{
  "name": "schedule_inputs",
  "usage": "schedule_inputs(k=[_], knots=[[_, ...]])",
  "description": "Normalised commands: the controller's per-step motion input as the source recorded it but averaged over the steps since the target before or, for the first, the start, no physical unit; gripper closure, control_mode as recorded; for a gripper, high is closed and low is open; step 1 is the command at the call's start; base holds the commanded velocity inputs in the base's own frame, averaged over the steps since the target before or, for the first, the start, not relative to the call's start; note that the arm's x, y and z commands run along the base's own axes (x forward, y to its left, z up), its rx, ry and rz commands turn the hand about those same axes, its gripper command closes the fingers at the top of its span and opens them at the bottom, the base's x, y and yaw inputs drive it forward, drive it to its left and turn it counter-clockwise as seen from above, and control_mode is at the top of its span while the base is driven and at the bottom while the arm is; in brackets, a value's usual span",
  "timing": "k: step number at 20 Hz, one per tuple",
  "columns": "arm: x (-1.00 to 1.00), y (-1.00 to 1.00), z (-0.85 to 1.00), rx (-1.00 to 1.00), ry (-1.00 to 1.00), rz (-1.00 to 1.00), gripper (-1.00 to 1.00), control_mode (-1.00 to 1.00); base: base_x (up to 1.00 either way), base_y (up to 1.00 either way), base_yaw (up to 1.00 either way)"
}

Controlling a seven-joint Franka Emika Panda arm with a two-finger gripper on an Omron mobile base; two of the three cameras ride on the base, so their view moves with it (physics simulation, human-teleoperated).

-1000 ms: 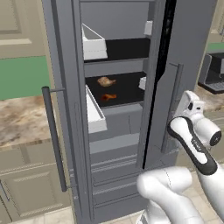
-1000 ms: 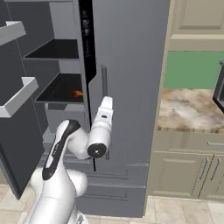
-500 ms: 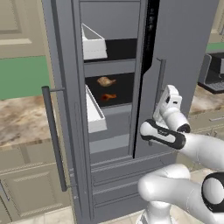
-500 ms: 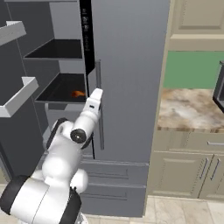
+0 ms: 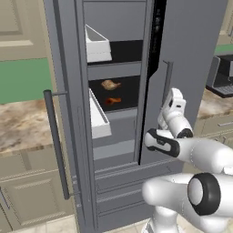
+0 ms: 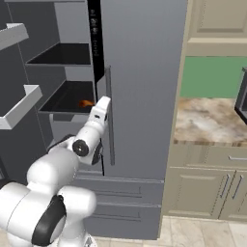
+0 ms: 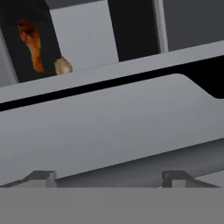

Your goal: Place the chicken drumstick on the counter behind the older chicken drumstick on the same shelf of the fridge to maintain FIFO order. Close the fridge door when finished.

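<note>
The golden-brown chicken drumstick (image 5: 110, 84) lies at the back of the black fridge shelf (image 5: 127, 93). In front of it lies the thin orange-red older chicken drumstick (image 5: 113, 100). The hand view shows the older chicken drumstick (image 7: 30, 43) with the tan chicken drumstick (image 7: 63, 65) beside it, far past grey panels. My gripper (image 5: 172, 94) hovers outside the fridge, by the shut right door's bar handle (image 5: 168, 82). The gripper (image 7: 107, 178) is open, its fingertips (image 7: 41, 176) wide apart with nothing between them. The left fridge door (image 5: 68, 113) stands open.
White bins (image 5: 98, 120) line the open door's inner face and jut toward the opening. Marbled counter (image 5: 22, 129) runs left of the fridge, and more counter (image 6: 207, 120) lies to its right. My folded arm (image 5: 195, 152) sits low in front of the drawer fronts (image 5: 118, 182).
The hand has swung left and slightly up, toward the right door's handle, while the arm folded in front of the fridge. Both drumsticks have stayed in place on the shelf.
</note>
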Motion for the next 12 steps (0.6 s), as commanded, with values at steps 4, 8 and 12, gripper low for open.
schedule_inputs(k=[4,8,12], knots=[[0.05,0.00,0.68,0.00,0.02,-0.07,-1.00,-1.00,0.00,0.00,0.00],[-0.40,0.00,0.72,0.03,0.00,-0.04,-1.00,-1.00,0.00,0.00,0.00],[-0.71,0.00,0.76,0.06,0.00,-0.02,-1.00,-1.00,0.00,0.00,0.00]])
